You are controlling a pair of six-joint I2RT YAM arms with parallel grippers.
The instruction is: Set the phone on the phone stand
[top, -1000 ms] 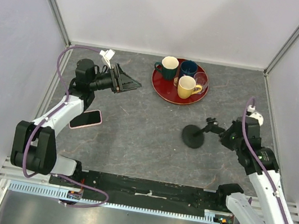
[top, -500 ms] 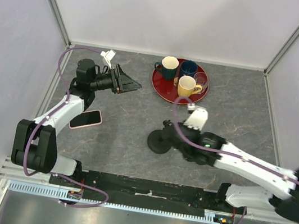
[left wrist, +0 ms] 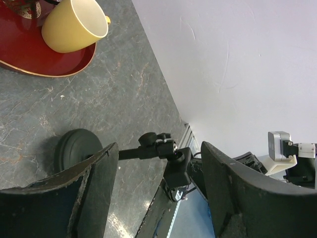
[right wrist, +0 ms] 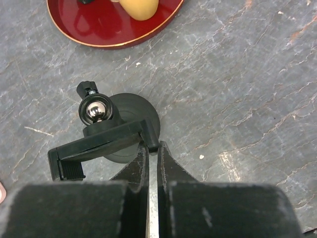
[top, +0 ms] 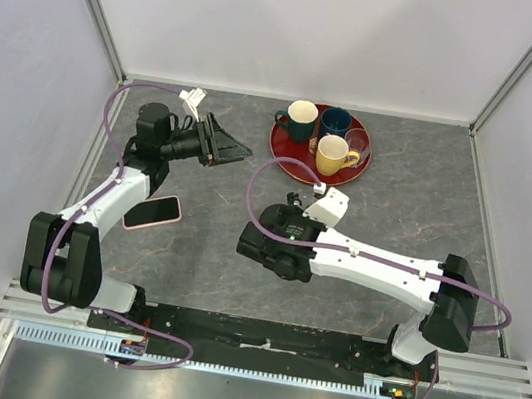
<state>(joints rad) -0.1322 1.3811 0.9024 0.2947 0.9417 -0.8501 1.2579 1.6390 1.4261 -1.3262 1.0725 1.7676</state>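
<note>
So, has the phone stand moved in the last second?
Yes. In the top view the phone stand has shifted left, from below the red tray's right side to below its left side.

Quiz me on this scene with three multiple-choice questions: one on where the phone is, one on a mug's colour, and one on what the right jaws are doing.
1. Where does the phone lie?
A. on the red tray
B. on the table beside the left arm
C. in the phone stand

2. What colour is the mug on the tray that is nearest the arms?
A. pink
B. purple
C. yellow

3. How do the jaws of the right gripper stand?
A. wide open and empty
B. shut on the phone
C. shut on the phone stand

Answers:
1 B: the top view shows it flat on the grey surface by that arm.
2 C: its body is plainly yellow.
3 C: the right wrist view shows them pinching the stand's cradle.
</note>
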